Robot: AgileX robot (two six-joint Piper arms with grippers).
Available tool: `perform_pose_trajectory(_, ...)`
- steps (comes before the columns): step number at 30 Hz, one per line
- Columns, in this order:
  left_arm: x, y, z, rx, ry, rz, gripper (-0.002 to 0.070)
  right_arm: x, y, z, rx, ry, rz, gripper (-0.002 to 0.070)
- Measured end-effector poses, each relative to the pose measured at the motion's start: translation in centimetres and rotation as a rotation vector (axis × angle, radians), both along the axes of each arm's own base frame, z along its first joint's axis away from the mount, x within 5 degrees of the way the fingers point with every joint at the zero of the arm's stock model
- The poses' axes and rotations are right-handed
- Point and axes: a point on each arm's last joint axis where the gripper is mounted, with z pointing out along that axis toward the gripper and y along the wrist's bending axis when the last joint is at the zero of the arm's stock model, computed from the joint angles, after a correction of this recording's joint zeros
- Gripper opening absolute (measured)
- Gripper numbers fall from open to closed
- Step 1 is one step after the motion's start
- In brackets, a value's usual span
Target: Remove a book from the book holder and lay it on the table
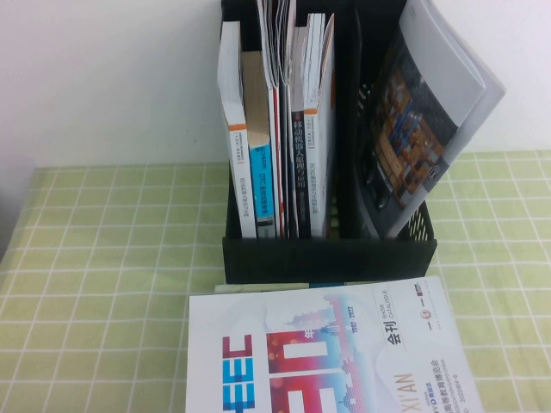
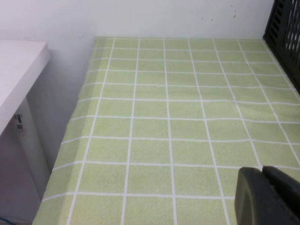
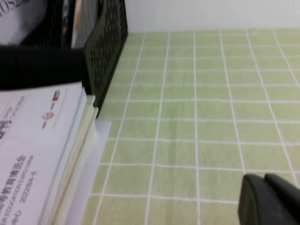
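Book (image 1: 323, 357) before holder (image 1: 327, 258) (flat)

The near part of the book (image 1: 323, 353) is running out of the high view at the near edge, so its big letters are showing only in part. The top of the book holder (image 1: 327, 254) is being cut off at the far edge. The small print on the spines inside is too small to read. Only the tip of the left gripper (image 2: 267, 197) is showing in the left wrist view, and only the tip of the right gripper (image 3: 269, 200) in the right wrist view; both arms are staying outside the high view.
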Motion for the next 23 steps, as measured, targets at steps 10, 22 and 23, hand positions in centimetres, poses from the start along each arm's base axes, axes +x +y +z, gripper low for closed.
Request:
perform_pose_trajectory(10, -0.01, 0.0, 0.01, -0.001, -0.002, 0.0, -0.0003, -0.07, -0.03, -0.19, -0.002, 0.022, -0.004, 0.0001)
perform_pose_trajectory(22, -0.01, 0.0, 0.01, -0.001, -0.002, 0.0, -0.0003, -0.07, -0.03, -0.19, -0.002, 0.022, -0.004, 0.0001)
perform_pose_trajectory(23, -0.01, 0.0, 0.01, -0.001, -0.002, 0.0, -0.0003, -0.07, -0.03, -0.19, -0.002, 0.022, -0.004, 0.0001)
